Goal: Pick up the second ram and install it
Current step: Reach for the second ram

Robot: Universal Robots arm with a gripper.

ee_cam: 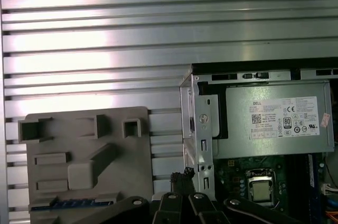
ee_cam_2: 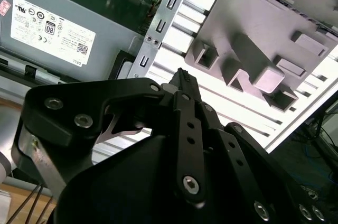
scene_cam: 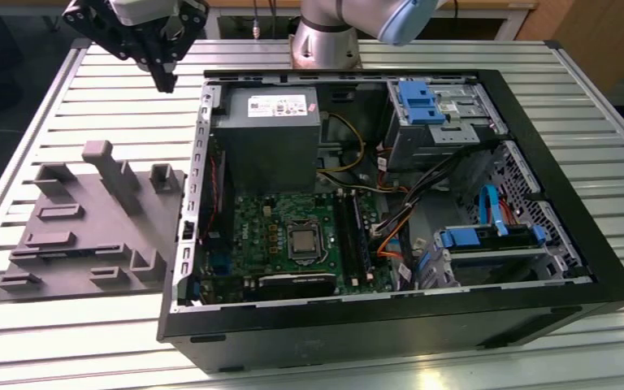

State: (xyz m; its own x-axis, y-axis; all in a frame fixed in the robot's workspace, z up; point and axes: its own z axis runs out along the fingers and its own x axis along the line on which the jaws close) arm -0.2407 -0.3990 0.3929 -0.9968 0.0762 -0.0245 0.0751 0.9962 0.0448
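The tool (scene_cam: 166,80) hangs at about 11 o'clock in the exterior view, well above the slatted bench (scene_cam: 62,89). Its two fingers are pressed tip to tip with nothing between them. In both wrist views the joined tip (ee_cam_2: 182,76) (ee_cam: 183,174) sits over the bare strip of bench between the tray and the case wall, touching neither.

At 9 o'clock lies one grey tray (scene_cam: 74,236) with upright posts and blocks. The second ram (ee_cam: 71,203) shows in the first wrist view as a thin dark, bluish strip set in a long slot of that tray, well apart from the tool.

From the centre out to 3 o'clock stands one open computer case (scene_cam: 572,203). Inside it are:
- one grey power supply (scene_cam: 269,138) at 12 o'clock
- one green board (scene_cam: 257,236) with one silver chip (scene_cam: 302,241)
- two blue drive carriers (scene_cam: 418,101) (scene_cam: 474,237)

Long dark slots (scene_cam: 350,231) run just at 3 o'clock of the chip; whether a stick sits in them I cannot tell. Orange, yellow and black cables (scene_cam: 393,219) cross beside those slots.
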